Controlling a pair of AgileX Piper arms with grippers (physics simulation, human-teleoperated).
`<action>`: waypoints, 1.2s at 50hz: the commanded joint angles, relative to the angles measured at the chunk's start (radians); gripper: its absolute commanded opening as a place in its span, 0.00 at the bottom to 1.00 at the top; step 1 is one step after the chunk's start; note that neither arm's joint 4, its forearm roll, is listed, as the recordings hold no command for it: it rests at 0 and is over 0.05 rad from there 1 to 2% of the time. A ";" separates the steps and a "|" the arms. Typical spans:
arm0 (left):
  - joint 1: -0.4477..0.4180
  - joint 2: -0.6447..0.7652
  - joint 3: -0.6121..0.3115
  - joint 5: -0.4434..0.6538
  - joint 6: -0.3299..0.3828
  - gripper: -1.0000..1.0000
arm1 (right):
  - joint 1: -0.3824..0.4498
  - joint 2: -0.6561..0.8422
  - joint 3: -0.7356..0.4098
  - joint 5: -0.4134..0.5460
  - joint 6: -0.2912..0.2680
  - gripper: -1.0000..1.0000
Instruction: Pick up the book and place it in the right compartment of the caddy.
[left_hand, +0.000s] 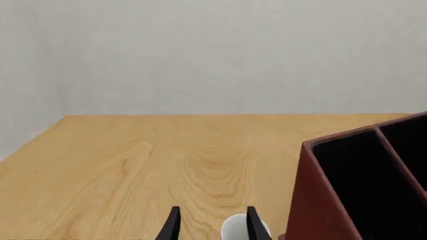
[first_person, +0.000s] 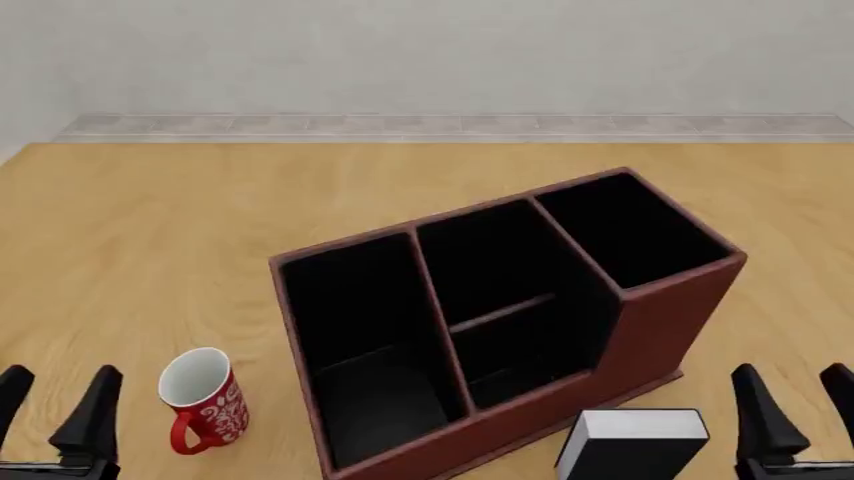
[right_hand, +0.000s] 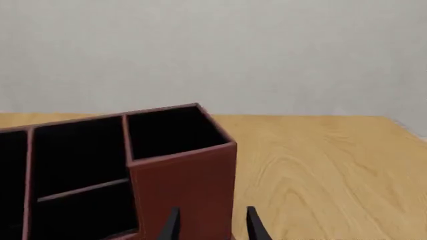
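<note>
The black book (first_person: 631, 440) with white page edges lies on the table at the near edge, just in front of the caddy (first_person: 661, 330). The caddy's tall right compartment (first_person: 634, 230) is black inside and holds nothing; it also shows in the right wrist view as the raised right compartment (right_hand: 170, 130). My right gripper (first_person: 798, 410) is open, low, just right of the book and apart from it. My left gripper (first_person: 54, 412) is open at the near left, beside the mug. The book is out of both wrist views.
A red patterned mug (first_person: 203, 398) with a white inside stands left of the caddy, and its rim (left_hand: 235, 227) peeks between my left fingers. The caddy's long left compartment (first_person: 360, 340) and divided middle compartment (first_person: 514, 300) are open on top. Bare wooden table (first_person: 160, 230) lies to the far left.
</note>
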 joint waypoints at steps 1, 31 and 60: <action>0.003 0.000 0.000 0.006 -0.008 1.00 | 0.033 0.063 -0.031 0.031 -0.071 1.00; 0.009 -0.001 -0.002 0.029 0.003 1.00 | 0.116 0.304 -0.475 0.548 -0.450 1.00; 0.002 -0.001 0.003 0.048 0.015 1.00 | 0.189 0.515 -0.641 0.821 -0.616 1.00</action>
